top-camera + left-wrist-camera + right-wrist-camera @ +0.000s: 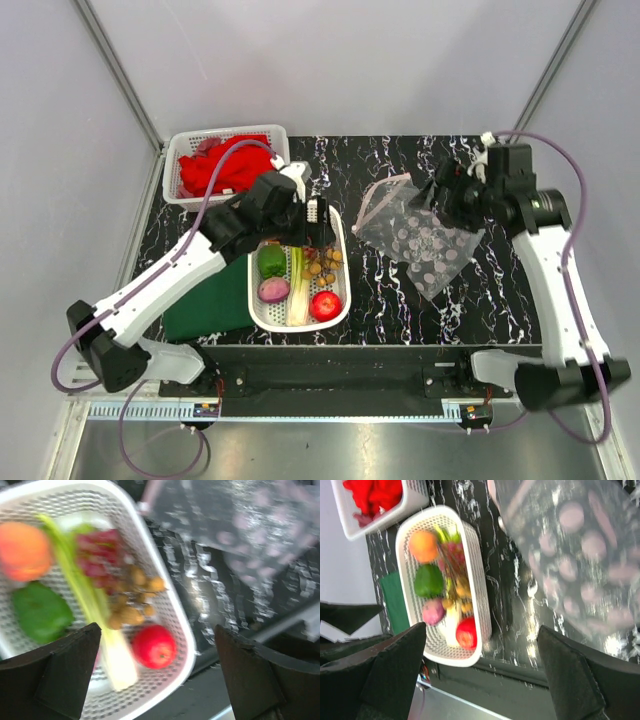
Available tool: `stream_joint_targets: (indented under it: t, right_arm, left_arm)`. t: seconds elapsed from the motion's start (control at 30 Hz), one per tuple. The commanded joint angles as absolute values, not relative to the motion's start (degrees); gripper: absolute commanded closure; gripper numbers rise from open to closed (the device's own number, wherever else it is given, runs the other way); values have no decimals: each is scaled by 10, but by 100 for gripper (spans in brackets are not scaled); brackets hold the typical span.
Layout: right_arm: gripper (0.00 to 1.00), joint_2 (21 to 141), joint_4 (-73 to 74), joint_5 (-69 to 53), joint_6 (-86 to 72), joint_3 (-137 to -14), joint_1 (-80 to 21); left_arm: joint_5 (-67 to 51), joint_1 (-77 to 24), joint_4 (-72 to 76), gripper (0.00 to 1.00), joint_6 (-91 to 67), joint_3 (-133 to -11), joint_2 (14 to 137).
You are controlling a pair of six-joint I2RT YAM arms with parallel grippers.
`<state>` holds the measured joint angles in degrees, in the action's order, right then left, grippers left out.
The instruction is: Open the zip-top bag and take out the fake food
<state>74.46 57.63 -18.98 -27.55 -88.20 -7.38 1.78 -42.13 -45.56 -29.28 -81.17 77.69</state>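
Observation:
The clear zip-top bag (415,240) lies flat on the black marbled table, its pinkish zip strip at the upper left; it also shows in the right wrist view (580,555). The fake food lies in a white perforated basket (300,327): red apple (325,305), green pepper (271,260), purple onion (273,289), leek (297,285), berries (325,265). The left wrist view also shows the peach (22,550) and grapes (97,555). My left gripper (318,222) hovers open over the basket's far end. My right gripper (445,195) is open above the bag's far right corner, holding nothing.
A second white basket (225,132) with a red cloth (225,170) stands at the back left. A dark green cloth (210,300) lies left of the food basket. The table's front edge runs just below the basket.

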Motion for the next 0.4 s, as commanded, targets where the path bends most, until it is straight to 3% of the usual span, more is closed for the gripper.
stream_joint_targets:
  t: [0.0, 0.17, 0.37]
  right_arm:
    - [0, 633, 584, -179, -293, -775, -77]
    - [0, 477, 601, -216, -287, -705, -76]
    - [1, 307, 610, -271, -375, -657, -77]
  left_arm:
    - [-70, -460, -328, 1, -410, -723, 704]
    - [-79, -500, -89, 1, -548, -538, 543]
    - [-52, -528, -3, 1, -639, -442, 382]
